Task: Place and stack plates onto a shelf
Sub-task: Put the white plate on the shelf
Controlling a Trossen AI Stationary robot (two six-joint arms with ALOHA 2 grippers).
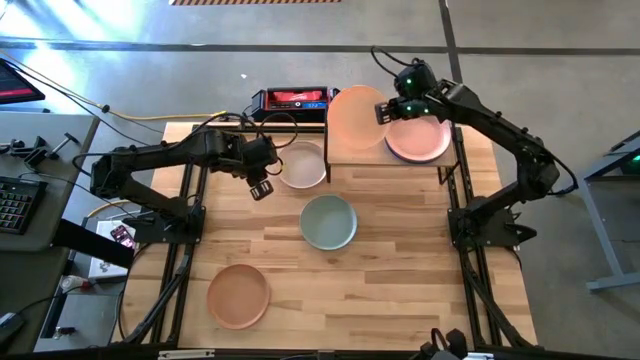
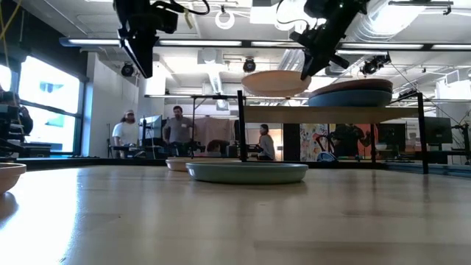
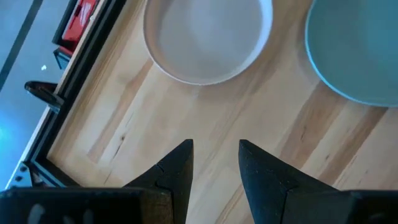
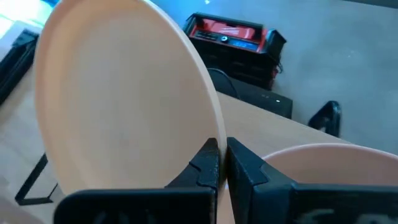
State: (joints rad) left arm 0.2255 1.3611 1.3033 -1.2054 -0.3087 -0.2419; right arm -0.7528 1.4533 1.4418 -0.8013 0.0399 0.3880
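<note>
Peach plate (image 1: 356, 117): round, matte, low rim; pinched at its edge by the right end effector (image 1: 385, 111), held above the left half of the shelf (image 1: 345, 157), not resting on it in the low view.
Right end effector state: fingers clamped on the peach rim, nearly closed in the right wrist view.
Shelf: light-wood board on thin black metal legs, at the far edge of the surface (image 1: 400, 280).
Stack on shelf: pink plate (image 1: 418, 139) on top; from the low view a blue plate (image 2: 352, 96) sits under it. Right half of the board, just beside the held plate.
Left end effector (image 1: 261, 186): hangs above the surface just left of the beige plate (image 1: 303, 165); fingers apart, holding nothing.
Beige plate: on the surface, tucked against the shelf's front-left corner.
Sage green plate (image 1: 329, 221): mid-surface, in front of the shelf, near the beige one but not touching.
Tan plate (image 1: 238, 295): near-left corner of the surface, well apart from the rest.
Surface: slatted light wood, smooth, black frame rails down both sides.
Around: red-and-black box (image 1: 292, 99) on the floor just beyond the far edge, cables trailing left. People (image 2: 151, 132) stand in the room behind, seen from the low view.
In the way: the shelf's front-left leg is right beside the beige plate.
</note>
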